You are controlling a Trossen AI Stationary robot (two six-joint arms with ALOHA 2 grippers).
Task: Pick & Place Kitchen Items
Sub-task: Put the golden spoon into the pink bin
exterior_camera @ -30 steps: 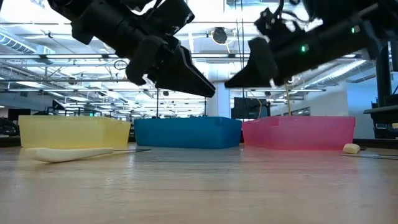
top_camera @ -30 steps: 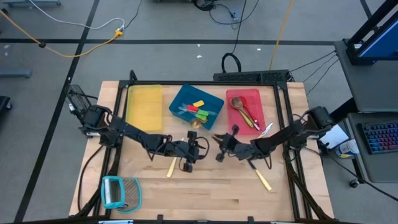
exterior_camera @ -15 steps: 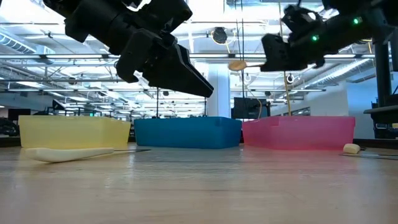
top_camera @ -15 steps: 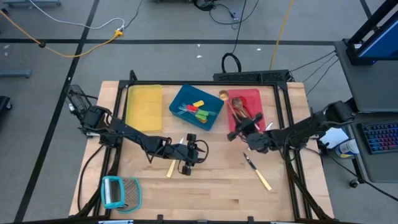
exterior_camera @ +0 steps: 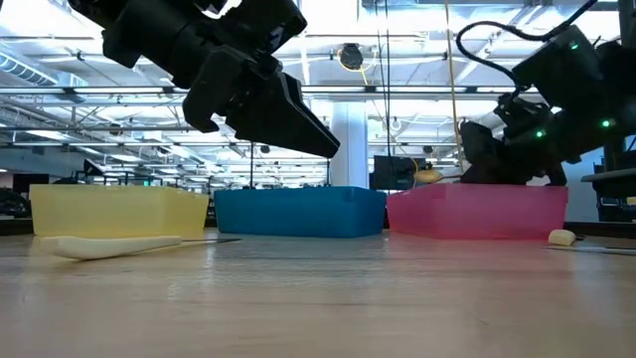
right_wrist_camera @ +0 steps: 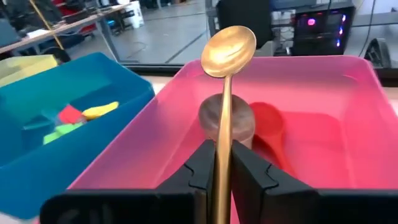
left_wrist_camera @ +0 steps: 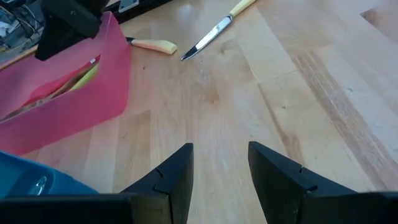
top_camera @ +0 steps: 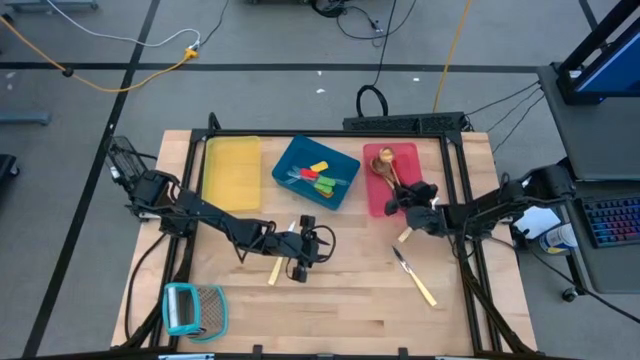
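My right gripper [top_camera: 403, 200] is shut on a brass spoon [right_wrist_camera: 229, 42] over the red tray [top_camera: 410, 152]. In that tray lie a wooden spoon [right_wrist_camera: 226, 119] and a red spoon [right_wrist_camera: 268, 122]. My left gripper [left_wrist_camera: 221, 168] hovers open above the table's middle [top_camera: 305, 247], holding nothing. A cream-handled knife [top_camera: 416, 279] lies flat on the table near the right side. Another one [top_camera: 275, 269] lies just left of my left gripper. A third cream handle [top_camera: 405, 235] rests below the red tray. The blue tray [top_camera: 290, 160] holds green, yellow and red tools. My right gripper pinches the brass spoon's handle [right_wrist_camera: 222, 149] between its two fingers, which lie along it. The fingers come nearly level from the table's right side. The spoon sticks out ahead of them, bowl foremost and raised, clear of the red tray's floor.
A yellow tray [top_camera: 232, 172] stands at the far left beside the blue one. A teal-framed grater [top_camera: 193, 308] lies at the near left corner. Bare wood lies in front of my left gripper and along the near edge.
My right gripper has carried the brass spoon from the table's middle toward the right and far side, over the red tray. It has rolled and sunk, so the spoon's bowl now sits just above the tray's rim. My left gripper has kept still.
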